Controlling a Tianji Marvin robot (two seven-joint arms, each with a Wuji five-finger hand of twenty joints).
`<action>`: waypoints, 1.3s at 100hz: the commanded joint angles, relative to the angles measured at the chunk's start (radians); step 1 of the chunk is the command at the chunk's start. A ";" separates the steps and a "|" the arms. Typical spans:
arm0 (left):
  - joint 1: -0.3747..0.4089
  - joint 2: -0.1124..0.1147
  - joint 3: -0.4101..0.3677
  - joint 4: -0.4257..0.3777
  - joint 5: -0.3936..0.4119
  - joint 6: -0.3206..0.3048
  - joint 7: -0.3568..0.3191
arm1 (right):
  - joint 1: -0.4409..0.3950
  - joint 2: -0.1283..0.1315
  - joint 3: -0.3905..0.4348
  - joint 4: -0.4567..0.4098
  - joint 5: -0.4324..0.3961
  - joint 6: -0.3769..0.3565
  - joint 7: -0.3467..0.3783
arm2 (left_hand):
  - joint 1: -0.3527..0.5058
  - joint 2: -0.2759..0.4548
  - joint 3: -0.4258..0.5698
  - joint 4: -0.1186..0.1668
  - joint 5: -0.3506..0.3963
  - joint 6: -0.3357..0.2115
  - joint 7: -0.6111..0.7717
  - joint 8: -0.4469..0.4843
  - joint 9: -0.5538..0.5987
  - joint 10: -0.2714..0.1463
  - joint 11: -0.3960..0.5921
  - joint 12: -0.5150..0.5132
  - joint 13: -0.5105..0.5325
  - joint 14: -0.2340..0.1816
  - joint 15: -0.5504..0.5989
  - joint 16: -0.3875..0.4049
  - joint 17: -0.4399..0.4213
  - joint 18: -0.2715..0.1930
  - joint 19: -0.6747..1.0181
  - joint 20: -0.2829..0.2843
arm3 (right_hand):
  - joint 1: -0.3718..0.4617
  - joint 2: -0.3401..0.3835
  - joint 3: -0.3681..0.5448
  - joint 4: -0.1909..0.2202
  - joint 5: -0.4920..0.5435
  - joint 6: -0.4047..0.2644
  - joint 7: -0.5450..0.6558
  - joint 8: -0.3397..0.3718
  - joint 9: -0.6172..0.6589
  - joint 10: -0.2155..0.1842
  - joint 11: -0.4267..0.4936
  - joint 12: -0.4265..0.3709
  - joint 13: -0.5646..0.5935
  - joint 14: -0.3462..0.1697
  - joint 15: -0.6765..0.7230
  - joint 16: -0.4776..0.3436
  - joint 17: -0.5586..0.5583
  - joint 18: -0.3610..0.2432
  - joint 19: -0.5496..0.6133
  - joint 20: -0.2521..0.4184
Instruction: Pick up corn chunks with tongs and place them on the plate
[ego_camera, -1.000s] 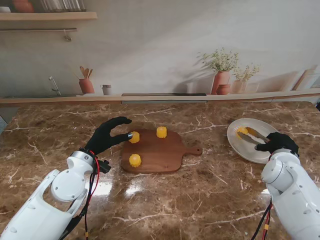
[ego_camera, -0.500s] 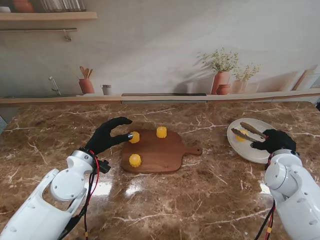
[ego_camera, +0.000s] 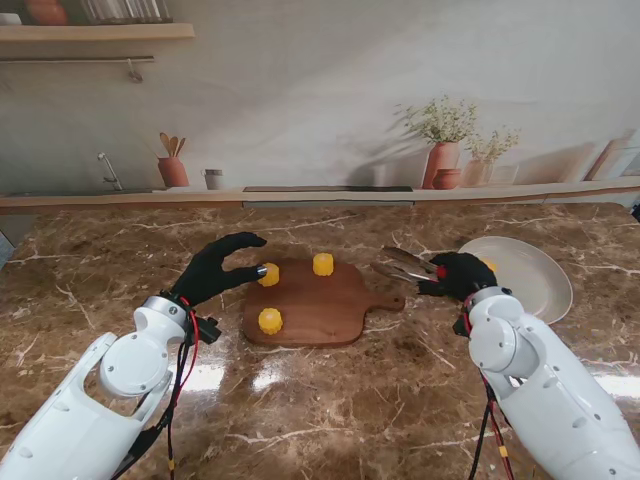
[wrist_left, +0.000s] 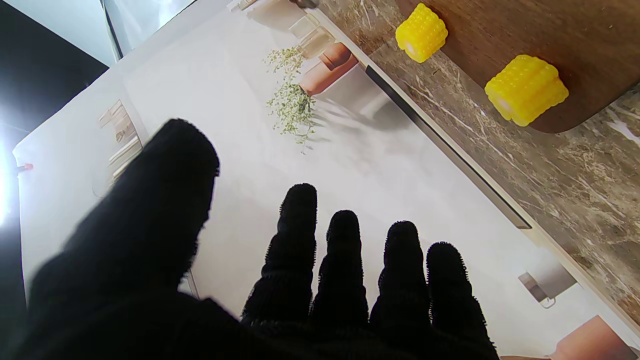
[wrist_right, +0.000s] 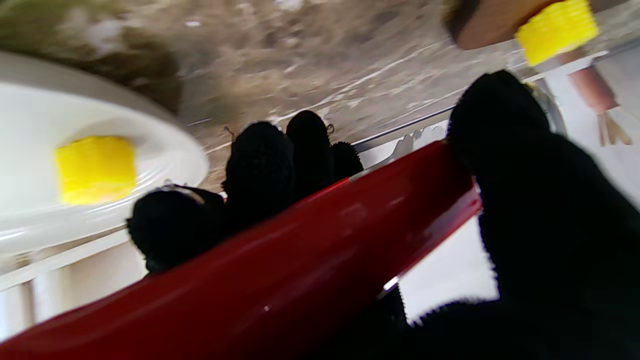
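Right hand carried tongs over marble table.

The stand view is evenly and brightly lit and sharp, with pale glare patches on the polished tabletop near the arms. The left wrist view is crisp on the corn chunks but has a white flare at one edge and a dark corner. The right wrist view is smeared by motion blur: the plate and the red tongs look soft, possibly also out of focus.
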 joint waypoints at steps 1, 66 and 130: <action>0.000 0.001 0.006 0.003 0.002 0.004 0.002 | 0.044 -0.024 -0.046 0.022 0.023 -0.013 0.027 | -0.013 0.021 -0.036 0.029 0.009 0.003 -0.021 -0.001 -0.022 -0.029 -0.014 -0.010 -0.038 -0.057 -0.032 -0.015 -0.011 -0.058 -0.032 0.011 | -0.002 0.075 0.037 0.062 -0.032 0.006 -0.001 0.012 0.018 -0.045 0.043 -0.009 0.017 -0.047 0.049 0.012 0.032 -0.120 0.148 -0.003; -0.003 0.003 0.003 -0.004 0.000 0.007 -0.007 | 0.309 -0.069 -0.333 0.297 0.134 0.022 0.008 | -0.017 0.020 -0.029 0.027 0.008 0.004 -0.019 -0.001 -0.022 -0.030 -0.013 -0.011 -0.041 -0.060 -0.033 -0.017 -0.011 -0.063 -0.042 0.015 | -0.010 0.088 -0.137 0.097 -0.106 0.060 -0.032 0.003 -0.054 -0.044 0.069 0.011 0.000 -0.064 0.084 0.043 0.032 -0.138 0.148 0.000; 0.021 0.007 -0.022 -0.030 0.008 0.018 -0.016 | 0.467 -0.120 -0.543 0.495 0.168 -0.033 -0.037 | -0.014 0.020 -0.034 0.027 0.010 0.005 -0.019 -0.001 -0.023 -0.029 -0.014 -0.012 -0.045 -0.058 -0.034 -0.018 -0.013 -0.063 -0.051 0.020 | 0.055 0.073 -0.129 0.087 -0.093 0.004 -0.015 0.012 -0.050 -0.068 0.097 0.022 0.030 -0.091 0.116 0.054 0.072 -0.159 0.180 0.006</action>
